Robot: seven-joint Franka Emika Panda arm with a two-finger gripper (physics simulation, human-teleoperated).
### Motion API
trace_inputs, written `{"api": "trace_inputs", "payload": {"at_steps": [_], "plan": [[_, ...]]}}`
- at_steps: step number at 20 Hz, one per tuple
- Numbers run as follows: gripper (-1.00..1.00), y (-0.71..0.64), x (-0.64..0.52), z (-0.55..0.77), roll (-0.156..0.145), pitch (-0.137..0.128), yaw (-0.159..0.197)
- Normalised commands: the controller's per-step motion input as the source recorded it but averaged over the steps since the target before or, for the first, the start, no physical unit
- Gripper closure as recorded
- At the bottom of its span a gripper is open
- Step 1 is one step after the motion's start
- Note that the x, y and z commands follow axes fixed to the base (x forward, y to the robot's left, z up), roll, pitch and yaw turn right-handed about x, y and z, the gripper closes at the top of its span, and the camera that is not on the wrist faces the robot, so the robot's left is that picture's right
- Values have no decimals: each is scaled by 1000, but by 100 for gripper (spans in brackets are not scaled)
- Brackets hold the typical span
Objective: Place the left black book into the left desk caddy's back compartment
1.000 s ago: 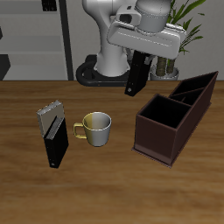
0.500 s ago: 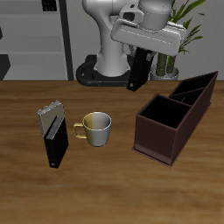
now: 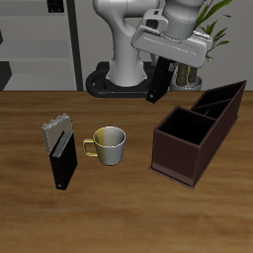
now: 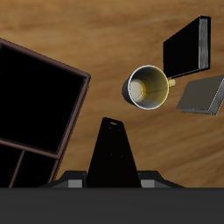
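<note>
Table space was shared by the left desk caddy, a second black book with a grey one behind it, and a mug. Since a second before, the left black book, clamped in the hand, had been raised and carried toward the caddy, whose back compartment lay unobstructed.

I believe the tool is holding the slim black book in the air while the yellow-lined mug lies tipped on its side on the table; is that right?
Not quite: the yellow-lined mug stands upright, opening upward, as the exterior view shows. The tool does hold the slim black book in the air.
</note>
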Motion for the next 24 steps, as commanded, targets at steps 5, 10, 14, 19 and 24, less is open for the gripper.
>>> {"api": "trace_inputs", "payload": {"at_steps": [5, 10, 14, 19, 24], "plan": [[100, 274, -143, -134, 27, 9, 13], [100, 339, -170, -93, 35, 2, 5], [100, 235, -67, -2, 26, 0, -25], [100, 262, -29, -36, 27, 2, 3], [100, 254, 21, 3, 39, 5, -24]]}}
